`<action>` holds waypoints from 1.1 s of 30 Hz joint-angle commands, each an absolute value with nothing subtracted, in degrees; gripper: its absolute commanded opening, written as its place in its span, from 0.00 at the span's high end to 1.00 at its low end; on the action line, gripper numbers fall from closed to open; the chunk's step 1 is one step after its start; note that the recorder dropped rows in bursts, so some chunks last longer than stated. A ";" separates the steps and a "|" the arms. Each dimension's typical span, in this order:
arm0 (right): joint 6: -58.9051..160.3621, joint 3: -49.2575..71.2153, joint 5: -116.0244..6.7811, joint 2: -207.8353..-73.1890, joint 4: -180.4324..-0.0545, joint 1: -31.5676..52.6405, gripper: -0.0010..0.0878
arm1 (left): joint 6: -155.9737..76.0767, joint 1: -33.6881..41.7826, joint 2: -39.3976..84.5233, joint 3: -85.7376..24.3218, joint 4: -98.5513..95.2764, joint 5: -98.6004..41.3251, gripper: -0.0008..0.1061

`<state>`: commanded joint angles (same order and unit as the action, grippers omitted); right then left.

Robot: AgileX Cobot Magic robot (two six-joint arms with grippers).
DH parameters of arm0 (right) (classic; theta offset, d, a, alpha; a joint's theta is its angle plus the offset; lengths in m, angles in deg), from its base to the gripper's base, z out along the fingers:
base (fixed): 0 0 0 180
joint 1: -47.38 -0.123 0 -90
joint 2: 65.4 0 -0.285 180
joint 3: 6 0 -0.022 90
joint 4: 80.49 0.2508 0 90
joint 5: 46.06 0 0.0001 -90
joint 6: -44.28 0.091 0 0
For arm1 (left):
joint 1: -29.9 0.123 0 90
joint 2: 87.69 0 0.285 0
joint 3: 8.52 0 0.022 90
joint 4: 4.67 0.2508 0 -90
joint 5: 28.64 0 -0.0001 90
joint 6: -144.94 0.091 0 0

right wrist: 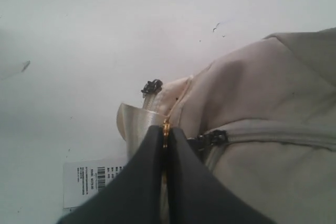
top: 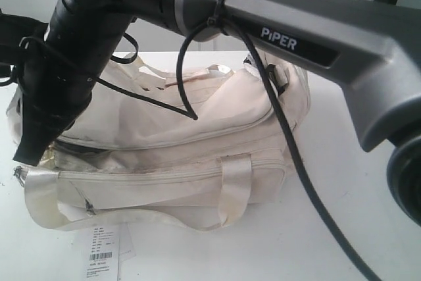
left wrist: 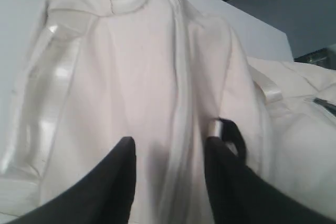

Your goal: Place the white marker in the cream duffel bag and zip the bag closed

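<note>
Clenched tight, the right gripper has its two black fingers pressed together on a small gold zip pull at one end of the cream duffel bag, the end toward the left arm's side of the table. Its arm reaches across the middle to get there. On the left gripper the fingers stand partly apart with a thick ridge of the bag's cream fabric filling the gap. Folds draw in toward that gap, so it appears to be grasping the bag. A black strap ring sits just beside one finger. No view shows the white marker. Near the pinched pull are two dark zip sliders, one at the very end of the bag and one touching the side of a finger. The bag lies lengthwise on the white table with a long side facing the near edge. A webbing handle droops over the front pocket, whose grey zip looks closed. A paper barcode tag lies flat on the table just in front of the bag, close to the near edge and toward the gripped end. The right arm crosses above the bag, and a black cable hangs from it over the bag and down across the table.
</note>
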<state>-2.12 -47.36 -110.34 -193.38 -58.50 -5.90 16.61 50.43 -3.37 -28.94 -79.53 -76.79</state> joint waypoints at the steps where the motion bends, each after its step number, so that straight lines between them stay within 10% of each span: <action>1: -2.12 -47.36 -110.71 -193.38 -58.50 -5.90 0.99 | 16.61 50.43 -1.38 -30.82 -79.53 -75.76 0.55; 11: -2.12 -47.36 -111.72 -193.38 -58.66 -5.90 0.99 | 16.61 50.30 10.47 -42.27 -73.65 -68.65 0.55; 19: -2.12 -47.36 -112.11 -193.38 -58.65 -5.90 0.99 | 18.42 46.56 8.42 -44.06 -75.91 -67.18 0.24; 33: -2.12 -47.36 -112.11 -193.38 -58.65 -5.90 0.99 | 21.59 45.13 5.07 -43.96 -80.83 -62.90 0.35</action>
<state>-2.12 -47.36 -112.11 -193.38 -58.65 -5.90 21.59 45.13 5.07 -43.96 -80.83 -62.90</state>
